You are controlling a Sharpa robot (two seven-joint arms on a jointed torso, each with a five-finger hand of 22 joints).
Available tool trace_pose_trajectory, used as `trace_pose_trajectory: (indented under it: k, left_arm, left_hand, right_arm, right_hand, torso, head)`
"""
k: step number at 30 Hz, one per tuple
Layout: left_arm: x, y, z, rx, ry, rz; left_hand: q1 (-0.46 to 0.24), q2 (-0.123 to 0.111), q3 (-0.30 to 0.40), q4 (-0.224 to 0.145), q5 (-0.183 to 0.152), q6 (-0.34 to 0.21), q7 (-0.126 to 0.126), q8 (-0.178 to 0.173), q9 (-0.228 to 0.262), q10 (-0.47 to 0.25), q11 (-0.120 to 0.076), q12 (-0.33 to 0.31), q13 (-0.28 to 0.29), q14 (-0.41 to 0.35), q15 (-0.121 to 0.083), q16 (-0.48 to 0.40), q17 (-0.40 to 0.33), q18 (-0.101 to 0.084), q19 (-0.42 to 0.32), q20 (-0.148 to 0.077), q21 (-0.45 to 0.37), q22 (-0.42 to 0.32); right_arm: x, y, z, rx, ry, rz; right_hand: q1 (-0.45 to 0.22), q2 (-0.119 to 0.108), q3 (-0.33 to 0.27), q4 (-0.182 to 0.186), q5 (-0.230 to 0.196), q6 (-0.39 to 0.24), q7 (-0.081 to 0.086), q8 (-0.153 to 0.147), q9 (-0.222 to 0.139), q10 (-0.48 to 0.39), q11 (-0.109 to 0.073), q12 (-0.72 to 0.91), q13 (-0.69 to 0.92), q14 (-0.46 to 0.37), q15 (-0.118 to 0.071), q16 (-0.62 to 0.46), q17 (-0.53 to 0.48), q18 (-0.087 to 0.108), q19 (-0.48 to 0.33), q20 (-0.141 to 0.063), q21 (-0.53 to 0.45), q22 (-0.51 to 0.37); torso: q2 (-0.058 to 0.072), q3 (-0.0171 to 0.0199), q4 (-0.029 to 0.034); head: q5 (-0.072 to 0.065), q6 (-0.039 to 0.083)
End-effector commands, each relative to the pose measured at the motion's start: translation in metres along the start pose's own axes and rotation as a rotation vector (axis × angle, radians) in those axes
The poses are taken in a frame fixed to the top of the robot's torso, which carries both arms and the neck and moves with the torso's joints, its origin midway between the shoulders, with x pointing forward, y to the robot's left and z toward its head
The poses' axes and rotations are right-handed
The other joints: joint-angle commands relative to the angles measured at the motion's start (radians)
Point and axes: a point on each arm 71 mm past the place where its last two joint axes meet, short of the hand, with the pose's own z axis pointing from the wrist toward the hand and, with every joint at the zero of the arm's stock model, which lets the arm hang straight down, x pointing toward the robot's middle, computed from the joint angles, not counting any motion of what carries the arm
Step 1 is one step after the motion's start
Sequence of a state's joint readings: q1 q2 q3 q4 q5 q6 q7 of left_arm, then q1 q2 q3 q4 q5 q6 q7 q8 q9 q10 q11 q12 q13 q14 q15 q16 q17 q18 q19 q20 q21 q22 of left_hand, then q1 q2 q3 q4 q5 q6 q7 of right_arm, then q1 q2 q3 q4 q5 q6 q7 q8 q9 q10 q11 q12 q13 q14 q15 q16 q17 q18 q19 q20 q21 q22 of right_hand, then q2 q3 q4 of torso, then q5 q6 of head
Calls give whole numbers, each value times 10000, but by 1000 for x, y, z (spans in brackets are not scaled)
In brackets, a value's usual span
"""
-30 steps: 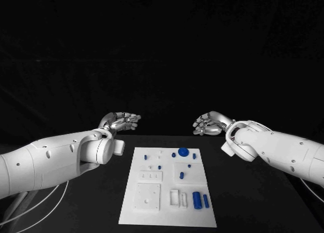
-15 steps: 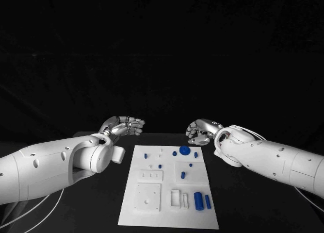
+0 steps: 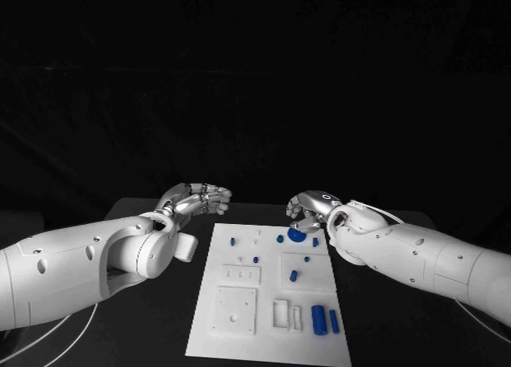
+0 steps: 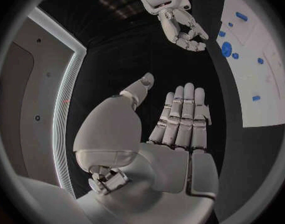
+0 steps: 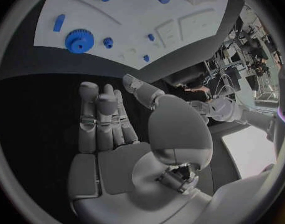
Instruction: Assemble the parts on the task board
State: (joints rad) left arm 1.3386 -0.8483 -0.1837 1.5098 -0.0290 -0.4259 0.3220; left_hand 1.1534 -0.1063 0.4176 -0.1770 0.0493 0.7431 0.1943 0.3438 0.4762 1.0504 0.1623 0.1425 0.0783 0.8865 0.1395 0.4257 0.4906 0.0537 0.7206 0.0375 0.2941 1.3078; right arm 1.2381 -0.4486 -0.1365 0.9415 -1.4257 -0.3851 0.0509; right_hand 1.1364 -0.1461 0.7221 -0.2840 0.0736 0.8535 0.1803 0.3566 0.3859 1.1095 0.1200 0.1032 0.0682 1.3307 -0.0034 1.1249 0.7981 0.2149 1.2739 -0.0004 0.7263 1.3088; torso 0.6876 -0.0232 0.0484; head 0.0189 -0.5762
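Observation:
The white task board (image 3: 272, 294) lies lengthwise in the middle of the table. A blue gear (image 3: 297, 235) sits at its far end among small blue pegs (image 3: 232, 241). A blue cylinder (image 3: 317, 317) lies near its front right corner. My left hand (image 3: 195, 200) hovers off the board's far left corner, fingers apart, holding nothing. My right hand (image 3: 308, 210) hangs just beyond the gear, also holding nothing. In the left wrist view my left hand (image 4: 180, 119) has straight fingers, beside the board (image 4: 254, 84). In the right wrist view my right hand (image 5: 105, 124) is partly curled near the gear (image 5: 78, 40).
Raised white blocks and recesses (image 3: 235, 310) cover the board's near half. Black table surface (image 3: 135, 321) runs along both long sides of the board. A dark backdrop stands behind the table.
My right hand has moved left and down toward the blue gear at the board's far end. My left hand has shifted slightly nearer the board. Both still hold nothing.

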Motion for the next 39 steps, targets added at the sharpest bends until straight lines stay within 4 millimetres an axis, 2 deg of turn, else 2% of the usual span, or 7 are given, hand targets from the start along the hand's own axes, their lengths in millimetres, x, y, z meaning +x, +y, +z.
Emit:
trace_pose_trajectory:
  k: [1,6,10,13,23,31,39]
  left_arm:
    - [2,-4,0,167,207,45]
    - [3,-8,-1,224,275,23]
    - [5,-12,-2,308,306,-16]
    - [6,-14,-2,360,349,-53]
    - [9,-19,-3,429,456,-97]
    - [10,-19,-2,426,469,-97]
    - [10,-19,-4,435,467,-106]
  left_hand:
    - [-100,-16,-5,-71,39,65,5,-50,-21,73,11,-60,-20,29,3,-77,-18,54,76,18,-58,185]
    - [-136,-20,5,-108,39,65,6,-63,-39,73,15,-79,-31,16,11,-100,-28,50,68,23,-67,184]
    - [-168,-12,18,-132,39,59,11,-78,-54,82,16,-90,-38,35,8,-101,-28,52,75,22,-68,186]
    - [-174,-13,23,-144,39,59,12,-81,-59,83,17,-94,-41,36,8,-105,-30,52,76,21,-69,186]
    - [-216,-22,44,-199,38,63,16,-96,-81,86,21,-119,-53,24,15,-134,-42,49,69,26,-80,187]
    - [-263,-17,62,-228,38,67,17,-107,-98,77,29,-145,-64,10,24,-159,-51,46,60,33,-89,187]
    - [-277,-21,67,-240,36,66,19,-111,-104,76,32,-153,-66,7,26,-166,-54,46,57,35,-93,188]
  right_arm:
    - [1,4,3,-197,-41,-638]
    - [2,7,6,-283,15,-840]
    - [2,8,8,-297,-24,-1070]
    - [3,8,9,-293,15,-1152]
    - [6,10,12,-332,130,-1422]
    - [9,6,12,-202,220,-1733]
    - [9,6,12,-121,193,-2086]
  right_hand:
    - [26,-81,57,-15,53,-44,-5,-46,-17,-92,10,-84,-14,-27,92,62,-24,469,439,-421,69,190]
    - [30,-98,44,-12,41,-51,-9,-52,-18,-98,20,-116,-11,-38,102,108,-43,469,451,-424,82,185]
    - [45,-107,42,-17,41,-49,-13,-53,-17,-96,22,-134,-9,-40,105,141,-53,469,459,-428,92,183]
    - [62,-131,39,-22,41,-56,-16,-58,-19,-104,28,-157,-9,-46,111,172,-66,469,467,-432,100,180]
    - [44,-244,-60,-19,106,-113,-18,-95,-29,-156,62,-270,-10,-87,145,295,-141,469,477,-427,127,170]
    - [104,-313,-122,-49,160,-154,-15,-117,-35,-185,77,-328,-9,-117,160,365,-204,469,466,-429,136,165]
    - [117,-340,-146,-42,144,-153,-15,-117,-33,-184,81,-336,-6,-125,164,389,-226,469,468,-425,139,162]
  torso:
    - [266,-71,104]
    - [376,-78,124]
    - [551,-103,144]
    - [657,-135,229]
    - [924,-196,328]
    - [1102,-257,338]
    - [1263,-273,336]
  head:
    - [-65,83]
    - [-78,162]
    - [-107,303]
    - [-166,351]
    - [-230,375]
    - [-189,425]
    - [-198,513]
